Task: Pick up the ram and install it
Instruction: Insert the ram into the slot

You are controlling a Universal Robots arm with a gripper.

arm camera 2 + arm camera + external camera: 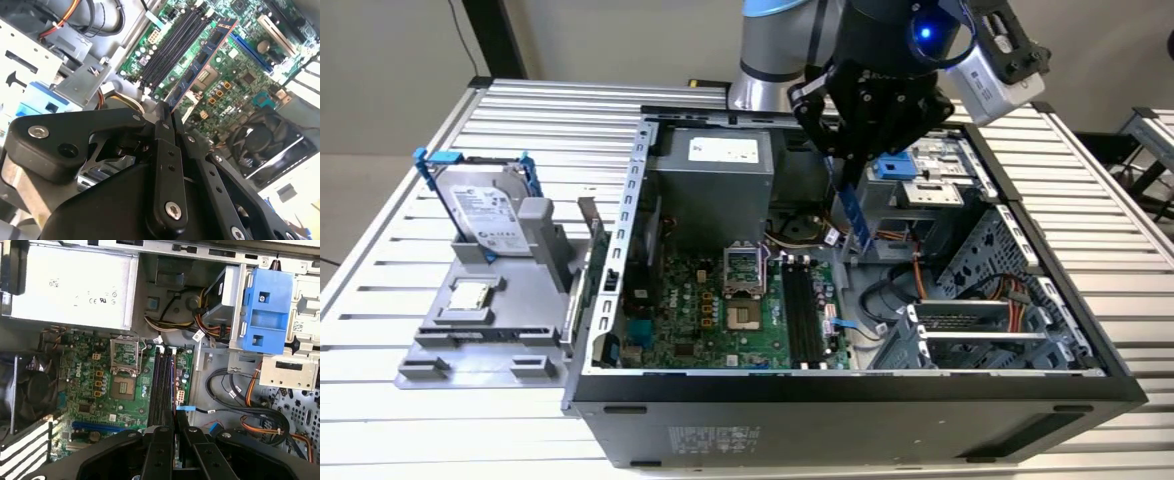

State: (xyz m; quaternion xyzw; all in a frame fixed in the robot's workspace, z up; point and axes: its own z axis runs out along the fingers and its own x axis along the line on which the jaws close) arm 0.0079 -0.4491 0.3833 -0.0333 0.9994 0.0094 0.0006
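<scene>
Item: the ram (853, 212), a thin stick that looks bluish along its edge in the exterior view. It is held lengthwise to the slots, upper centre of that view.
Tool: gripper (845, 162), jaws drawn narrow and clamped on the ram's upper long edge. In the second wrist view the stick juts out from between the fingers (161, 131).
Location: inside the open computer case (881, 385), above the motherboard (700, 315). It is near the far end of the memory slots (803, 312), and we judge it not yet touching them.
Alignment: in the second wrist view the ram (201, 60) runs roughly parallel to the dark slots (176, 39) but sits beside them, not over one.
Step in hand: we judge it to be carrying the ram to a slot.
Handling note: we would keep the stick upright, with its long edge true to the slot, and bear down evenly at both ends.
Doubt: we cannot tell whether the slot latches stand open.
Hazard: loose cables (923, 290) lie close on the exterior view's right of the slots.
Also present: hard drive in a blue bracket (487, 205), outside the case at the exterior view's left.
</scene>
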